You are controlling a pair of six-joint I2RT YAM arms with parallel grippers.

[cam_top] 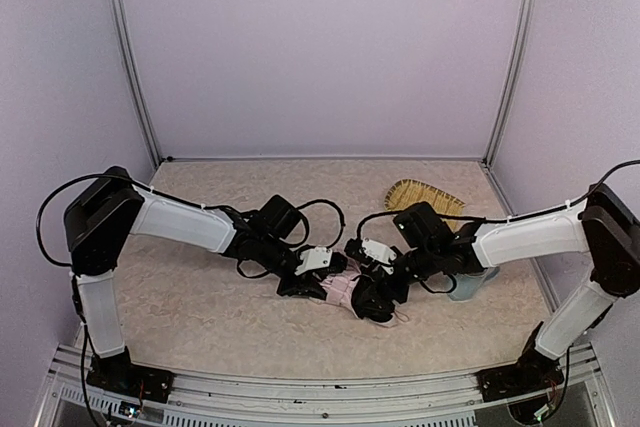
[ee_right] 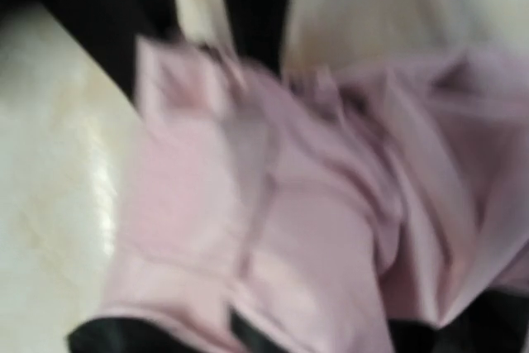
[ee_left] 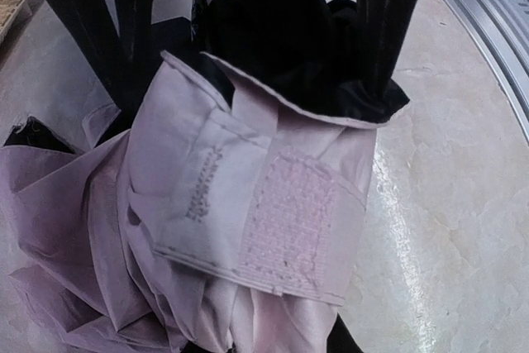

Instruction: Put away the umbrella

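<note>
While the left end effector (ee_left: 256, 64) grips the crumpled umbrella (cam_top: 343, 287) on the bench (cam_top: 200, 317), the blurred right end effector (ee_right: 194, 43) appears open

umbrella (ee_left: 248, 204): pale pink outside, black lining | tray (cam_top: 425, 197), 1 o'clock from umbrella: straw-yellow weave | table (cam_top: 200, 307): beige marbling | walls (cam_top: 320, 47): lilac | arms (cam_top: 180, 222): white, black joints

The left gripper (ee_left: 248, 93) clamps the umbrella (ee_left: 107, 204) — its dark fingers (ee_left: 384, 22) flank the black lining, with pale pink fabric bunched around. A strap (ee_left: 198, 196) with a textured fastener patch (ee_left: 289, 229) lies across the folds, over the pale marbled table (ee_left: 446, 204).
</note>
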